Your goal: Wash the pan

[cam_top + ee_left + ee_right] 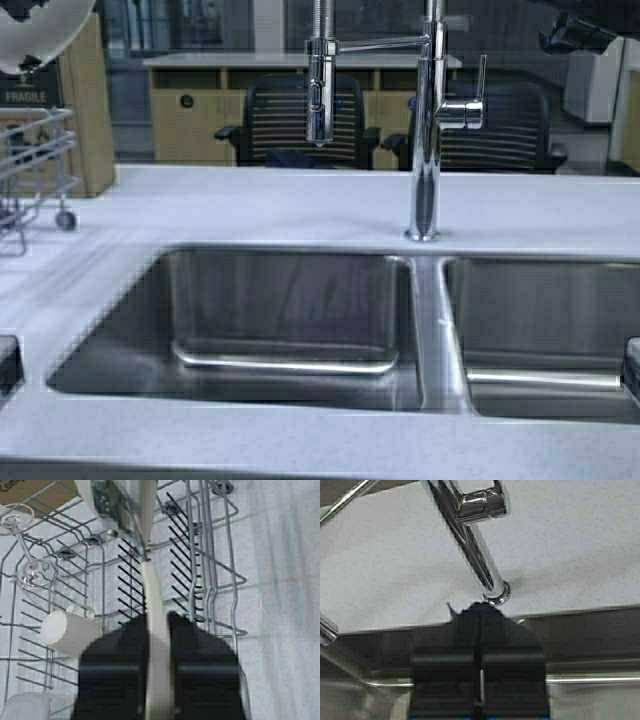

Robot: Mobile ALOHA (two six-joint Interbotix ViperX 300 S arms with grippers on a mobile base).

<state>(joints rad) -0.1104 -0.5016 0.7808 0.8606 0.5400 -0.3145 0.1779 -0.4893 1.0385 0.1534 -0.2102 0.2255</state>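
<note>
My left gripper (159, 630) is raised over the dish rack (200, 570), well out to the left of the sink. Its fingers (112, 665) are closed on the narrow pale handle of the pan (155, 630), which runs between them toward the pan's body above the rack. In the high view only a curved white portion of the pan (40, 30) shows, at the top left corner above the rack (35, 150).

My right gripper (480, 617) is high above the sink's right basin (545, 330), facing the faucet base (496, 594). Its fingers (445, 665) are pressed together with nothing between them.

Contents of the rack, from the left wrist view: one white mug (67, 630) lying on its side on the tines, one stemmed glass (25, 545) lying across the wires, and a pale container (25, 705) at the edge that I cannot identify. A cardboard box (35, 492) sits beyond the rack.

Sink: two steel basins set in a pale speckled counter (250, 205). The left basin (280, 310) holds no items that I can see. The faucet (428, 120) stands on the counter behind the divider, its spray head (319, 90) hanging over the left basin.
</note>
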